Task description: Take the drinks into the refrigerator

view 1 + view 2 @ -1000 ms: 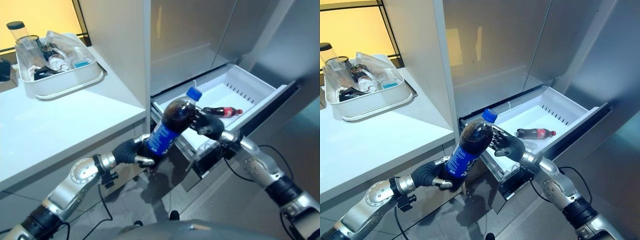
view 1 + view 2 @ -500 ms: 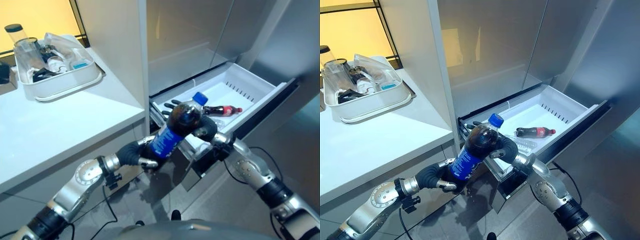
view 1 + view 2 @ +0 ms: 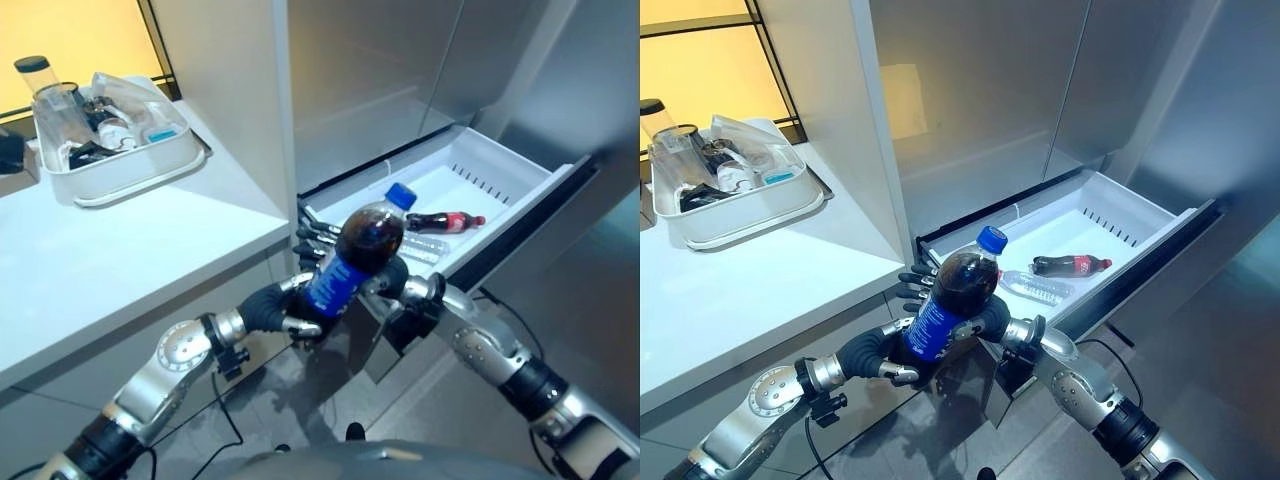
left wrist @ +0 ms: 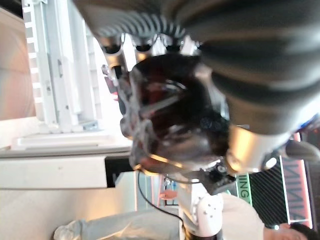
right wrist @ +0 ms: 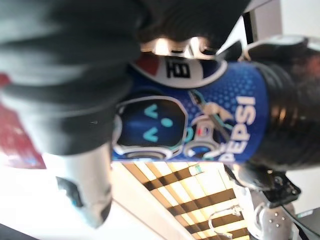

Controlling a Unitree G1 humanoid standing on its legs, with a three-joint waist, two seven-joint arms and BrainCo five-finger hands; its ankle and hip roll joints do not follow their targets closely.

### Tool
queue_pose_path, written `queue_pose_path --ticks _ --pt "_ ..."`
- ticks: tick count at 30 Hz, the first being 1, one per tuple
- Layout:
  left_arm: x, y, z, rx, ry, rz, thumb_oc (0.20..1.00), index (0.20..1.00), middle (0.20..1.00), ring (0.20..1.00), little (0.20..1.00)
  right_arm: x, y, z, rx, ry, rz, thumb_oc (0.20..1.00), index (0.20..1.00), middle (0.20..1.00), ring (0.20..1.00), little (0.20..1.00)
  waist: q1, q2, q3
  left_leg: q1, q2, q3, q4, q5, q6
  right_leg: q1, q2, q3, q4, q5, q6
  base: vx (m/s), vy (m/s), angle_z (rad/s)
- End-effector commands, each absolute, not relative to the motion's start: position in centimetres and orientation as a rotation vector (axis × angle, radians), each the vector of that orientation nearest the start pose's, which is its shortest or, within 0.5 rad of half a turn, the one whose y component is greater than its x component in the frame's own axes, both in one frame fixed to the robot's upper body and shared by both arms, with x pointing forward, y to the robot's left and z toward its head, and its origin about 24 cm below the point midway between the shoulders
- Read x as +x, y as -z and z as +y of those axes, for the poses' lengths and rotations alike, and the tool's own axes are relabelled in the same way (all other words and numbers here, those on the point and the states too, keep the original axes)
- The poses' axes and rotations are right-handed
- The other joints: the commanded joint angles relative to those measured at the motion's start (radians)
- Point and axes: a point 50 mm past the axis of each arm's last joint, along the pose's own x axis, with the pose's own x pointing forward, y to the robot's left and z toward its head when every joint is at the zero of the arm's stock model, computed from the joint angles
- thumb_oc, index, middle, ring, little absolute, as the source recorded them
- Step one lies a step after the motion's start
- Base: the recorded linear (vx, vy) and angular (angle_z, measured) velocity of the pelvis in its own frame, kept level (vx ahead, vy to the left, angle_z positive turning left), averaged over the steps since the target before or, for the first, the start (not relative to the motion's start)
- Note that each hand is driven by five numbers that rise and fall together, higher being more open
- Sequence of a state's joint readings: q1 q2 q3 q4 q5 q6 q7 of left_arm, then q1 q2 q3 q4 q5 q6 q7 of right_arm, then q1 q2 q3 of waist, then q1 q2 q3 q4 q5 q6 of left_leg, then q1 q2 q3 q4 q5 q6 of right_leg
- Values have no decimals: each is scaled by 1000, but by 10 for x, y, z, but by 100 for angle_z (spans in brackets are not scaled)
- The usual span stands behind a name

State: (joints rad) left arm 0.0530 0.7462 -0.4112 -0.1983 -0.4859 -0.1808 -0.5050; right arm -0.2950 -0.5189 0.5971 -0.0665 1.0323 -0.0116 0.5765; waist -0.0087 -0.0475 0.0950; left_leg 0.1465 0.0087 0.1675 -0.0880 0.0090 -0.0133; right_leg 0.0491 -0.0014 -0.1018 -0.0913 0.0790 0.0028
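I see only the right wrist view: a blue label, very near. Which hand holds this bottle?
Observer: The left hand is curled round the lower part of the big cola bottle.
Operator: And the right hand?
Observer: The right hand lies against the bottle's far side, fingers straight.
Operator: Is the drawer open?
Observer: Yes, the drawer is open, with a small cola bottle and a water bottle lying inside.
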Motion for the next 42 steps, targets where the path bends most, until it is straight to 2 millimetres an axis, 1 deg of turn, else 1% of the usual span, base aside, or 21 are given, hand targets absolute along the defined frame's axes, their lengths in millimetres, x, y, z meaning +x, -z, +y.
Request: queue_pose_path --ticks 1,5,8,9,18,19,20,21,22,39,42 --pt "222 -103 136 149 988 -250 200 200 200 200 200 242 -133 -40 528 -1369 -162 1000 1000 1000 1000 1000 23 -21 -19 34 22 -61 1 -76 -17 25 -47 -56 81 -47 95 0 0 0" --pt "224 -102 135 158 984 -248 200 200 200 200 200 236 -143 -29 553 -1431 -180 1000 1000 1000 1000 1000 26 -20 -17 33 23 -62 1 -75 -18 25 -48 -55 82 -47 94 0 0 0" --pt "224 -102 135 165 979 -248 200 200 200 200 200 233 -147 -25 557 -1455 -190 1000 1000 1000 1000 1000 28 -20 -16 33 23 -63 1 -75 -17 24 -48 -55 82 -47 93 0 0 0" --pt "224 -102 136 164 972 -248 200 200 200 200 200 232 -153 -24 556 -1466 -218 1000 1000 1000 1000 1000 30 -20 -17 33 23 -63 1 -75 -18 24 -48 -55 81 -48 93 0 0 0" --pt "224 -98 138 173 953 -230 200 200 200 200 200 234 -168 -19 630 -1442 -277 1000 1000 1000 1000 1000 36 -22 -16 34 23 -60 1 -75 -17 27 -49 -55 76 -43 93 0 0 0" --pt "224 -98 138 173 950 -230 200 200 200 200 200 233 -169 -18 631 -1449 -280 947 947 947 947 947 37 -22 -17 34 23 -59 1 -75 -18 28 -49 -55 76 -43 93 0 0 0" --pt "224 -98 138 173 949 -230 200 200 200 200 200 233 -169 -18 631 -1449 -280 875 875 875 875 875 37 -22 -17 34 23 -59 1 -75 -18 28 -49 -55 76 -43 93 0 0 0" --pt "224 -98 138 174 946 -230 200 200 200 200 200 233 -170 -17 631 -1452 -279 366 366 366 366 366 37 -22 -17 34 24 -58 1 -75 -18 27 -48 -55 76 -43 93 0 0 0" --pt "224 -98 138 177 942 -230 200 200 200 200 200 234 -170 -17 633 -1450 -281 200 200 200 200 200 37 -23 -17 34 24 -58 1 -75 -18 27 -48 -56 76 -43 93 0 0 0" --pt "224 -99 141 162 926 -233 200 200 200 200 200 232 -170 -20 613 -1455 -277 200 200 200 200 200 35 -23 -16 34 25 -60 1 -74 -19 28 -49 -56 73 -42 94 0 0 0" --pt "224 -99 143 152 911 -228 200 200 200 200 200 235 -169 -24 604 -1427 -279 200 200 200 200 200 35 -24 -18 34 27 -61 1 -73 -19 29 -51 -57 73 -42 93 0 0 0"
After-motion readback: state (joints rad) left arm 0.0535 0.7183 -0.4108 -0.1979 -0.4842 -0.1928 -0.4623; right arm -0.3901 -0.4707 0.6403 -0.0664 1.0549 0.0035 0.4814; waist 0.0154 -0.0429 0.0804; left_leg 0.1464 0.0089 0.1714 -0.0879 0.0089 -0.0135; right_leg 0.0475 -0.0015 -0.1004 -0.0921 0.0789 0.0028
